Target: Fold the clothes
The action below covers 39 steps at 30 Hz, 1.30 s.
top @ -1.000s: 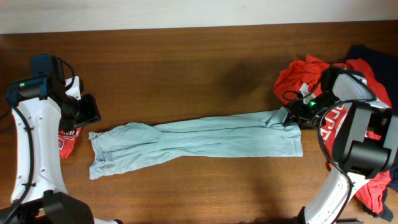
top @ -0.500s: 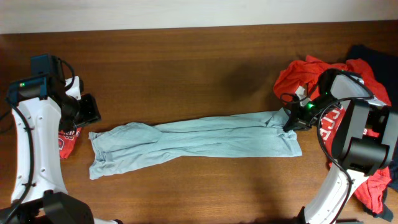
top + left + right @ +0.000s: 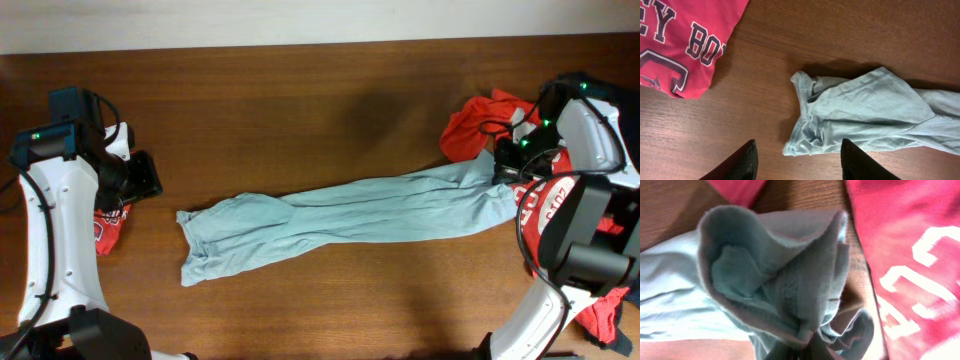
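Counted: table (image 3: 300,100), 1. Grey-blue shirt (image 3: 340,215), 1. Navy garment (image 3: 620,92), 1. Red shirt (image 3: 108,230) at left, 1. Red heap (image 3: 470,130) at right, 1; pieces within not separable. Grippers, 2: left gripper (image 3: 799,150), right gripper (image 3: 503,165).

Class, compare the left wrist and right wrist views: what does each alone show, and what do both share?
Only the left wrist view: the left gripper open above the table, the pale grey-blue T-shirt, its free end lying loose, and a red shirt with dark lettering. Only the right wrist view: the right gripper shut on the T-shirt's bunched end, beside a red shirt with white lettering. Both: that T-shirt on the table.
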Each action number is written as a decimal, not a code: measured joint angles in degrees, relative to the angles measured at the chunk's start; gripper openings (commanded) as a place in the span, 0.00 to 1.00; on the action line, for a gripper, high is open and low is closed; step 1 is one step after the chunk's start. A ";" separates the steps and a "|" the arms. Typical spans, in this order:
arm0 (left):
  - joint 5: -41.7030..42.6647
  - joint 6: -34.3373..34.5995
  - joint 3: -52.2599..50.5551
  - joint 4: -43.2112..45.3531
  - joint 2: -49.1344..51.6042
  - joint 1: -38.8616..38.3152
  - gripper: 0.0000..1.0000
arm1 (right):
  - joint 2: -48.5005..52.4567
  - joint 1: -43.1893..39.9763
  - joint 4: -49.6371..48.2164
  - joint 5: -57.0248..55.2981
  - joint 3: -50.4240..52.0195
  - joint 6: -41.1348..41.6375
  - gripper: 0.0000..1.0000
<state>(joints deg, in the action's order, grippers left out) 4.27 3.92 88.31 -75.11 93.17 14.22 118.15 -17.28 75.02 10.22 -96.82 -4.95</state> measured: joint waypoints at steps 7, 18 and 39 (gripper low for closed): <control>0.00 0.00 0.00 0.00 0.00 0.00 0.53 | -2.97 13.40 4.70 -1.40 -0.15 2.16 0.04; 0.00 0.00 0.00 -0.09 0.00 0.00 0.53 | -2.97 38.86 -4.00 -1.60 -0.15 12.83 0.04; 0.00 0.00 0.00 -0.28 0.00 0.00 0.53 | -2.97 49.00 -7.56 3.23 -0.15 12.57 0.31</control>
<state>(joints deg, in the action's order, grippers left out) 4.27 3.92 88.31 -75.40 93.17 14.22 115.18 31.73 67.46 13.45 -96.97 7.62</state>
